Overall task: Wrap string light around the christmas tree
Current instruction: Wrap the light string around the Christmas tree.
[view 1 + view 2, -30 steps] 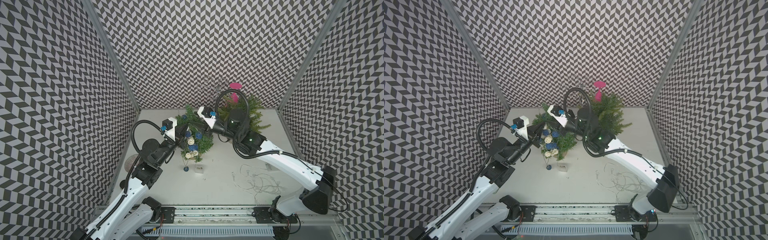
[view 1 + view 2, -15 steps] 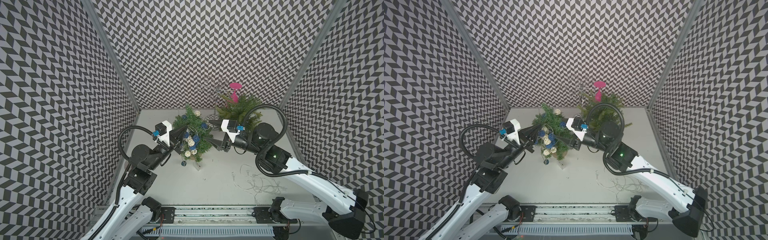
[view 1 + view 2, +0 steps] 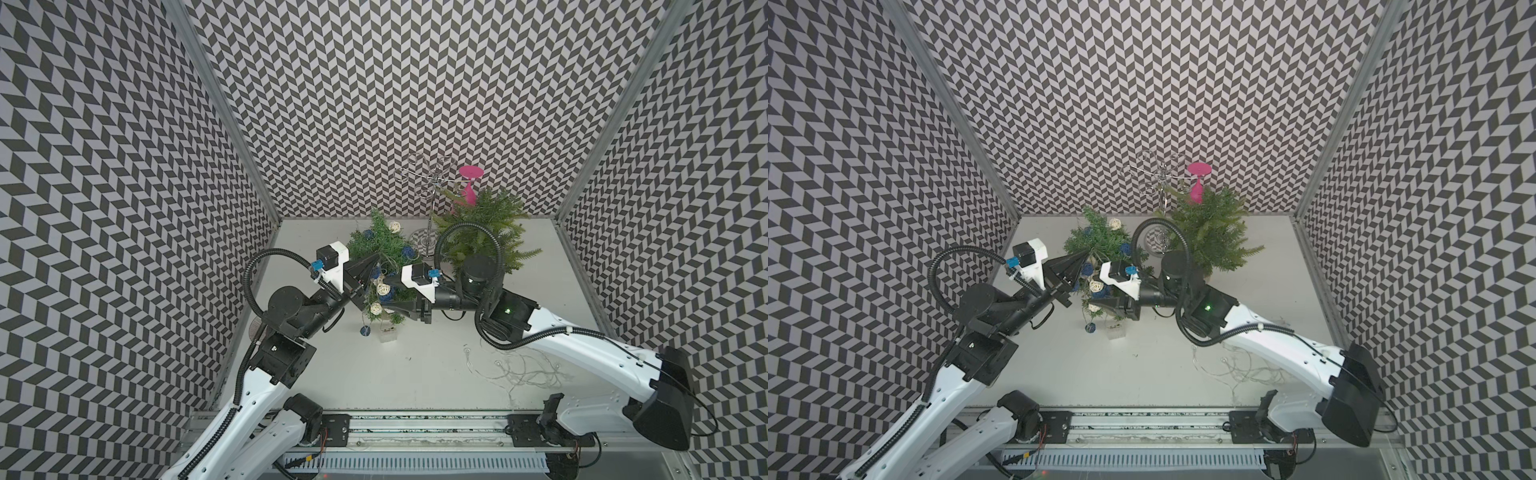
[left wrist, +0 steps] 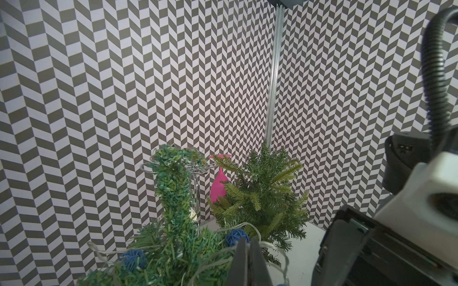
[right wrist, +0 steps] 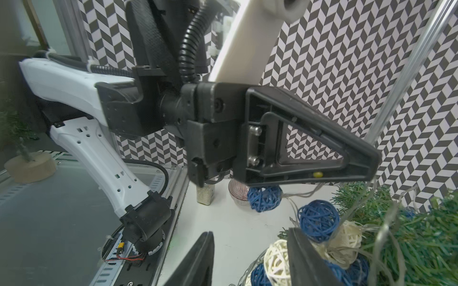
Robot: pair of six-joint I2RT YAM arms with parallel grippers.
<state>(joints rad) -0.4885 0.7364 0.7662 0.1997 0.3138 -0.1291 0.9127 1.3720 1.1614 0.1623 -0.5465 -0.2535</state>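
Tree: the tree [image 3: 380, 249] stands mid-counter [image 3: 415, 374], toward the far side, hung with blue and white balls [image 5: 317, 220]. A bigger tree [image 3: 482, 232] stands to its far right.
String light: clear strands loop over the tree's near side. A separate string light [image 3: 523, 370] lies in a loose heap near right, beside the right arm.
Risk, tipping: the tree looks light, so a pull on a taut strand could topple it or drag it.
Risk, snag: a strand may catch on a ball or branch and strip the loops already laid.
Risk, tangle: the right arm above the heap could trap it.
Risk, clash: both claws crowd the tree from opposite sides and could knock each other.
Left claw [image 4: 248, 250]: fingers together at the tree's left. Strands run just past the tips, but I cannot tell whether one is pinched.
Right claw [image 5: 250, 232]: jaws partly apart at the tree's near right, holding nothing. One finger [image 5: 304, 257] is against the balls.
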